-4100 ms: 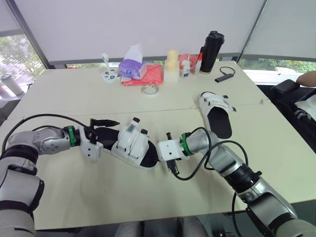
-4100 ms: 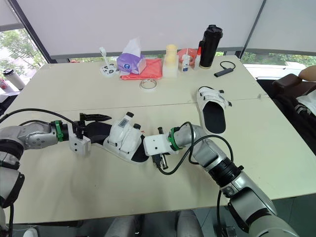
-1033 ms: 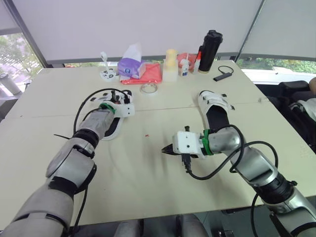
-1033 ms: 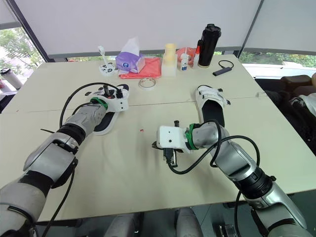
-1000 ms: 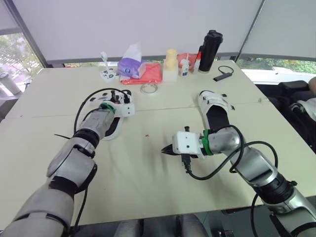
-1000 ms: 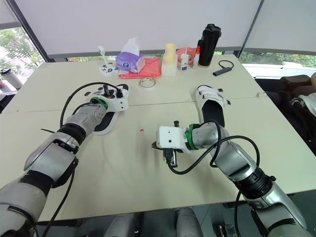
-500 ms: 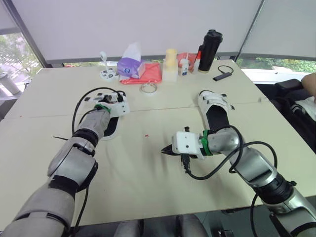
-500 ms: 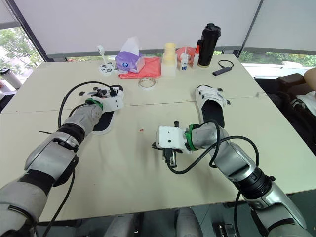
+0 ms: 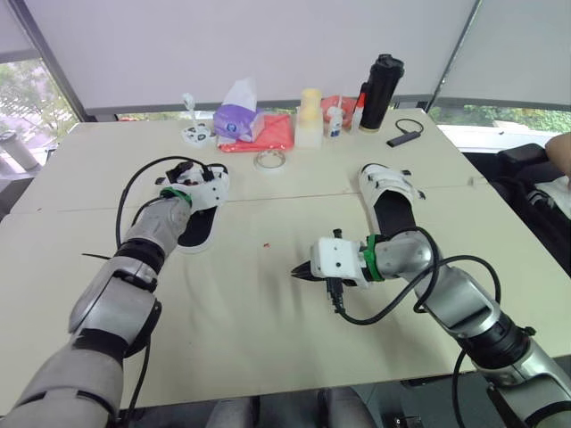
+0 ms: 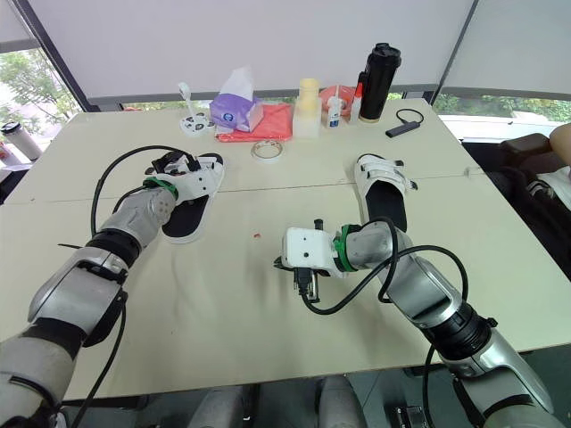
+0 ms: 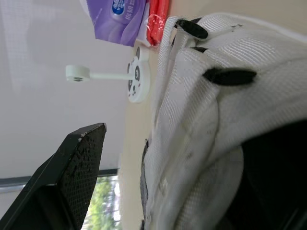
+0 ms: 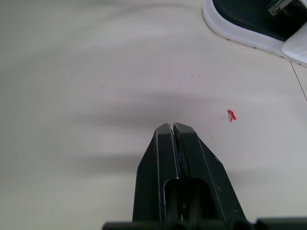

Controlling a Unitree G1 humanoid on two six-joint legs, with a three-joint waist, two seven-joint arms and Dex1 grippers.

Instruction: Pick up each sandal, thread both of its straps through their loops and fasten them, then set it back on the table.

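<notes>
One sandal (image 9: 194, 225) is being released at upper left, the left gripper (image 9: 186, 169) spread apart at its straps (image 11: 192, 72). The right gripper (image 9: 302, 272) is held together; the other sandal (image 9: 393, 201), centre right, seems due next.

Two sandals (image 9: 198, 230) (image 9: 393, 212), one tissue pack (image 9: 236, 121), one black flask (image 9: 379, 92), one tape roll (image 9: 269, 160), one red pouch (image 9: 278, 134)

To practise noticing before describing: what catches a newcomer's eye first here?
Two white sandals lie on the table: the left sandal with the left tool at its straps, the right sandal alone. The right tool, shut, points across the middle; a tall black bottle stands at the far edge.
</notes>
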